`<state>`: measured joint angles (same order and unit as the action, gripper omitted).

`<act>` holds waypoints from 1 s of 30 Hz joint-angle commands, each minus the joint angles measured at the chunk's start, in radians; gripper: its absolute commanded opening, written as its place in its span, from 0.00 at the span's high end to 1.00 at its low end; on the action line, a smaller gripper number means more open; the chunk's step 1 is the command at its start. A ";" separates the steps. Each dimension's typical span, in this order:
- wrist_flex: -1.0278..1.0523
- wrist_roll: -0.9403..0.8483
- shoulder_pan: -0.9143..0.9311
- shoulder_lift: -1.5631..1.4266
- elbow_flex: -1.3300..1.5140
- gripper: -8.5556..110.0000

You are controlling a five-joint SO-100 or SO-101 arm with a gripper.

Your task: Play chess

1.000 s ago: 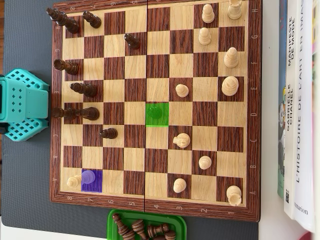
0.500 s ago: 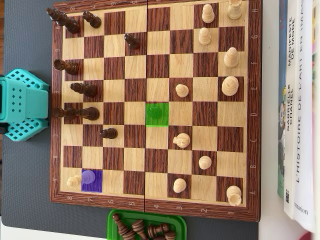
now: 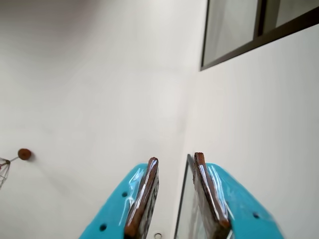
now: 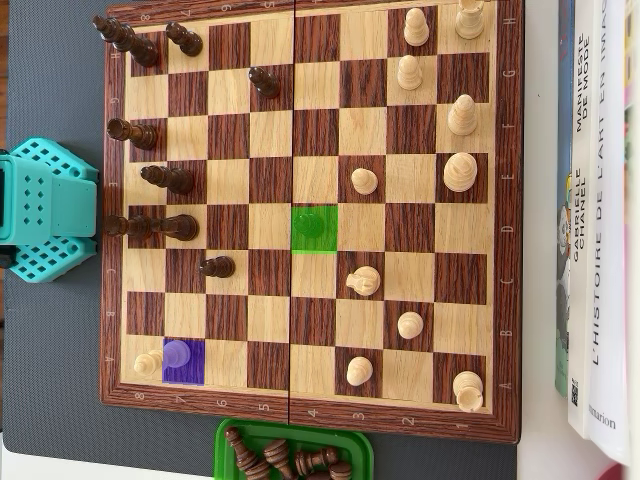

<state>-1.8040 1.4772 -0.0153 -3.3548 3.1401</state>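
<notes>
In the wrist view your gripper (image 3: 174, 199) points up at a pale wall and a dark-framed window (image 3: 249, 30); its two turquoise fingers (image 3: 142, 199) carry brown pads and stand slightly apart with nothing between them. In the overhead view you see the chessboard (image 4: 310, 215) lying on a grey mat (image 4: 50, 350), and everything else sits around it: the turquoise arm base (image 4: 45, 210) just off its left edge, a green tray (image 4: 292, 452) of captured dark pieces just below its bottom edge, and books (image 4: 595, 220) beyond its right edge. On the board, a green-tinted square (image 4: 314, 228) near the centre holds a pawn, and a purple-tinted square (image 4: 183, 360) near the bottom-left corner holds another piece, with a light pawn (image 4: 147, 364) just left of it. Dark pieces (image 4: 150, 180) crowd the board's left side, light pieces (image 4: 440, 170) its right.
</notes>
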 commanded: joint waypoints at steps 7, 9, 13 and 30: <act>0.179 -0.032 -0.006 0.008 0.014 0.83; 0.273 -0.035 0.003 0.008 -0.021 0.83; 0.520 -0.040 0.035 0.017 -0.143 0.83; 1.855 -0.179 0.051 0.018 -0.486 0.83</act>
<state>-0.0675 1.2977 0.0276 -3.3471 2.7105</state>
